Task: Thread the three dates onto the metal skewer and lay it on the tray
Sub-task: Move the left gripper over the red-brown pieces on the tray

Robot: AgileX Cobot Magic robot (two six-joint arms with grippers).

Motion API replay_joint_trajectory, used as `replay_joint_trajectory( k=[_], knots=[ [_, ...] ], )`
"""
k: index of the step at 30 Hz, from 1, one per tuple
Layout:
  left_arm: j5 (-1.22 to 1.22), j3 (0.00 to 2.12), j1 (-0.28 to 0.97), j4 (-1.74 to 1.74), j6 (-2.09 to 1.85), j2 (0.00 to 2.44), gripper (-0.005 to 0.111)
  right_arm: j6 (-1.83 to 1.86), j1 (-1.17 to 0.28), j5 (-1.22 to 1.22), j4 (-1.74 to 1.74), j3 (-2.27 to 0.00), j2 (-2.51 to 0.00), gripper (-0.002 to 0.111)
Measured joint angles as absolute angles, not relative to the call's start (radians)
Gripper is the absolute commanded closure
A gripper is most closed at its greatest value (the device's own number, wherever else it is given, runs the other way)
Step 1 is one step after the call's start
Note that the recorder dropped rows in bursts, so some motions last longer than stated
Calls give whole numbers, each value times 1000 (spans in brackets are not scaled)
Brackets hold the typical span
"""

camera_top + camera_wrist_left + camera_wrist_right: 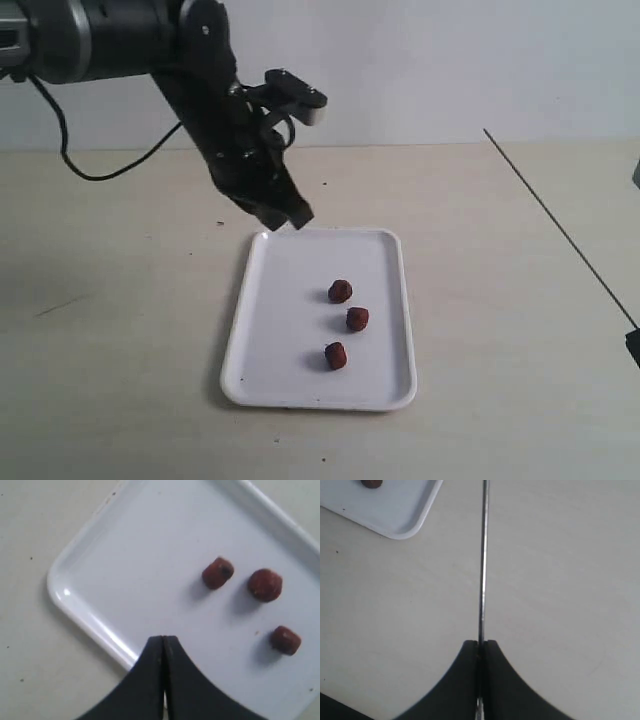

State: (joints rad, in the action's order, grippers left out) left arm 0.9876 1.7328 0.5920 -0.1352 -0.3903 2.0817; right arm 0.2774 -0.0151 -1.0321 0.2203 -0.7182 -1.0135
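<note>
Three dark red-brown dates (340,291) (357,319) (336,355) lie loose on the white tray (280,300) in the middle of the table. They also show in the left wrist view as dates (218,572) (265,584) (286,640) on the tray (125,570). My left gripper (285,218) (163,639) hangs shut and empty above the tray's far left corner. The thin metal skewer (560,228) (483,560) slants up at the right, clamped in my shut right gripper (481,643). That gripper only shows as a dark tip (633,345) at the exterior view's right edge. One date (371,483) and a tray corner (395,520) show in the right wrist view.
The left arm's black cable (100,170) trails over the back left of the beige table (120,330). A white wall (450,60) rises behind the table.
</note>
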Motion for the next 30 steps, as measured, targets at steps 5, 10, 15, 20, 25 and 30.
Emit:
replay_joint_trajectory(
  k=[5,10,15,20,25,30],
  knots=[
    [1003,1772,631,-135,-284,2112,107,277,-15,-1025,222,-718,-1013,108],
    [1109,1773,634,-133,-266,2124,107,279,-15,-1025,222,-718,-1013,108],
    [1178,1773,634,-131,-304,2126,107,279,-15,-1024,222,-718,-1013,108],
    [1173,1773,634,-131,-375,2128,107,279,-15,-1024,220,-718,-1013,108],
    [1134,1773,634,-129,-415,2144,107,279,-15,-1024,220,-718,-1013,108],
    [1067,1773,634,-121,-430,2167,107,279,-15,-1024,220,-718,-1013,108]
  ],
)
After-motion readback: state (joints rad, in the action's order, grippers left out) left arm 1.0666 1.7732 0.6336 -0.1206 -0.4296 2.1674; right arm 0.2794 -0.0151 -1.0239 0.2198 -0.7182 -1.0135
